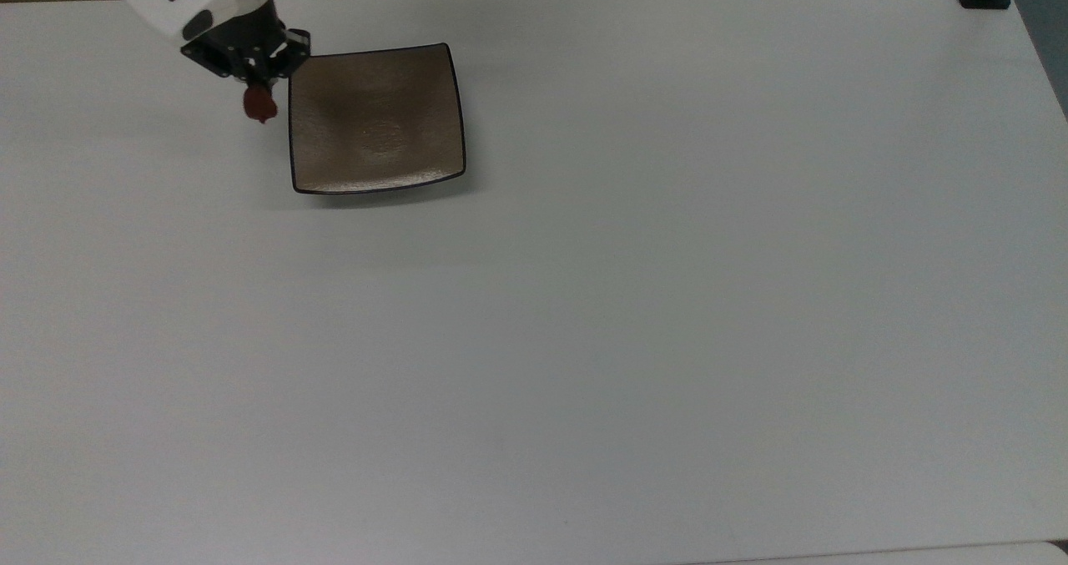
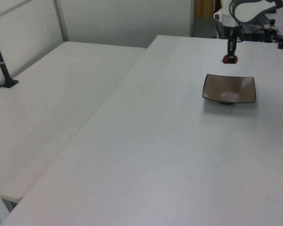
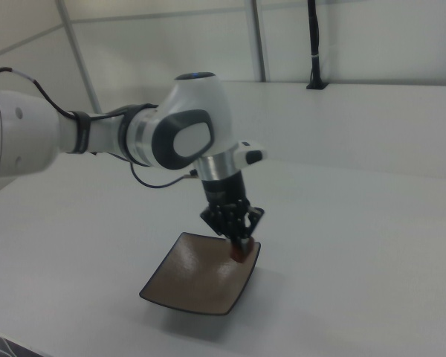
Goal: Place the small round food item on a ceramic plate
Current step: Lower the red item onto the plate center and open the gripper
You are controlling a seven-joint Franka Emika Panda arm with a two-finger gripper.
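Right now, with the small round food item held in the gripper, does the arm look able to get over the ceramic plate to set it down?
Probably yes. The gripper holds the small round food item in the air just off the ceramic plate at the top view's left edge of it, and nothing stands between them on the table.

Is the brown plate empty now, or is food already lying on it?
Empty. The plate shows bare glaze; the chestnut hangs in the gripper, beside the plate's edge on the top view's left.
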